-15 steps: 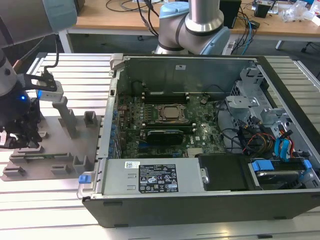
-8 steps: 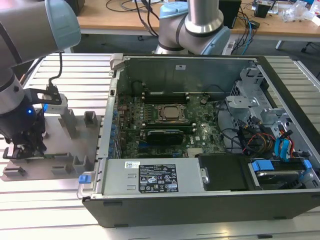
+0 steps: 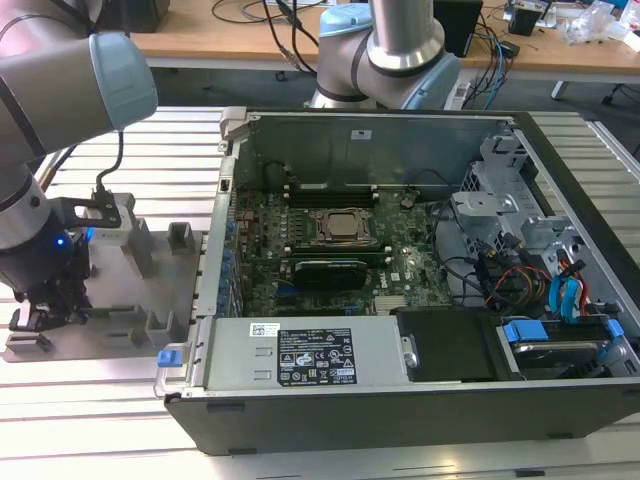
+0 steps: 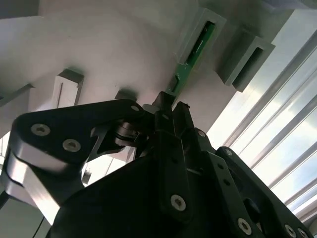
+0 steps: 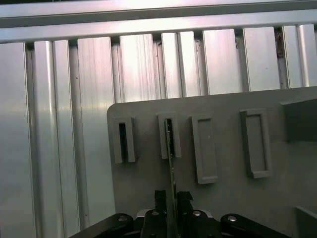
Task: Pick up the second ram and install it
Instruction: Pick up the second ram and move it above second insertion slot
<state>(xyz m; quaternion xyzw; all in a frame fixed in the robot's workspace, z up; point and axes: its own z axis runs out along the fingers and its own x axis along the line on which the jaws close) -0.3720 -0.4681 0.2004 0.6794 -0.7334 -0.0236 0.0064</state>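
Ribbed aluminium table (image 5: 74,124) carries the work. The second ram (image 4: 193,54), a thin flat green circuit-board stick, shows edge-on in both wrist views. Its far end sits in the slot of a small grey plastic holder block (image 5: 162,141), and its near end is between the black fingertips (image 5: 159,197) of the gripper (image 5: 172,203), which are not yet closed on it.

That block is one of a row on a flat grey holder plate (image 5: 228,198); the block beside it has an empty slot. In the exterior view the gripper (image 3: 50,300) stands over this plate at the exterior view's left, well apart from the open black computer case (image 3: 400,400) with its green motherboard (image 3: 340,240).

The lift out of the holder looks to come next, once the fingertips close on the stick. Done well, it keeps the pull straight along the slot, so the stick neither tilts nor binds on the walls. The grip should be firm but even, since so thin a board would likely flex under a sideways load.
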